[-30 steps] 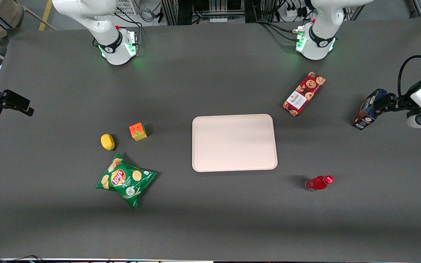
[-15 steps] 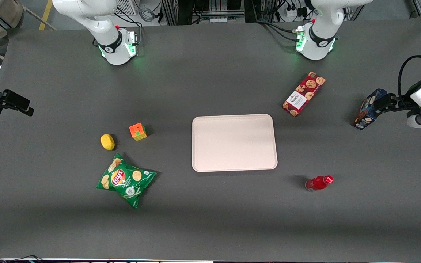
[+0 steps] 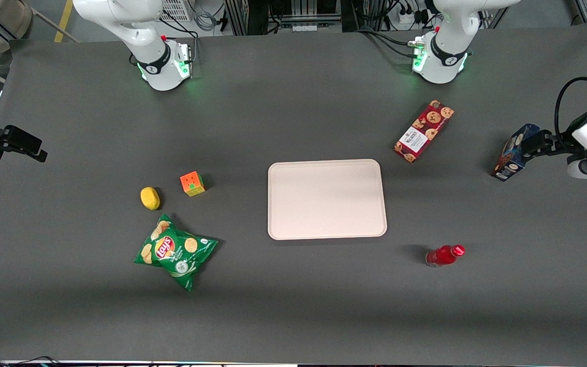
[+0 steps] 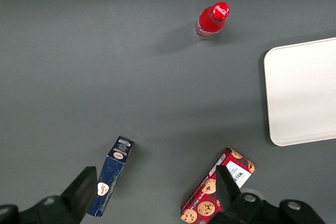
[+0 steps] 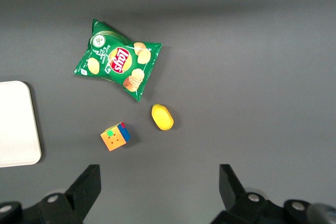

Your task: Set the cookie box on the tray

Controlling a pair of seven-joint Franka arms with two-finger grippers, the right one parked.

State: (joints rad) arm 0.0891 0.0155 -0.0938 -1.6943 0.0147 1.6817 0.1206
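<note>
The cookie box (image 3: 508,155), a small navy carton with a white round logo, lies on the dark table toward the working arm's end. In the left wrist view it (image 4: 112,179) lies below, close beside one black finger (image 4: 83,190). My left gripper (image 3: 530,145) hangs above the box, open and empty; in the wrist view the gripper (image 4: 155,188) has its fingers spread wide. The cream-white tray (image 3: 326,199) lies empty at mid-table and also shows in the left wrist view (image 4: 302,93).
A red cookie box (image 3: 424,131) lies between the tray and the navy box, farther from the front camera. A red Coca-Cola bottle (image 3: 444,255) stands nearer the camera. A chips bag (image 3: 175,251), a lemon (image 3: 150,198) and a puzzle cube (image 3: 192,183) lie toward the parked arm's end.
</note>
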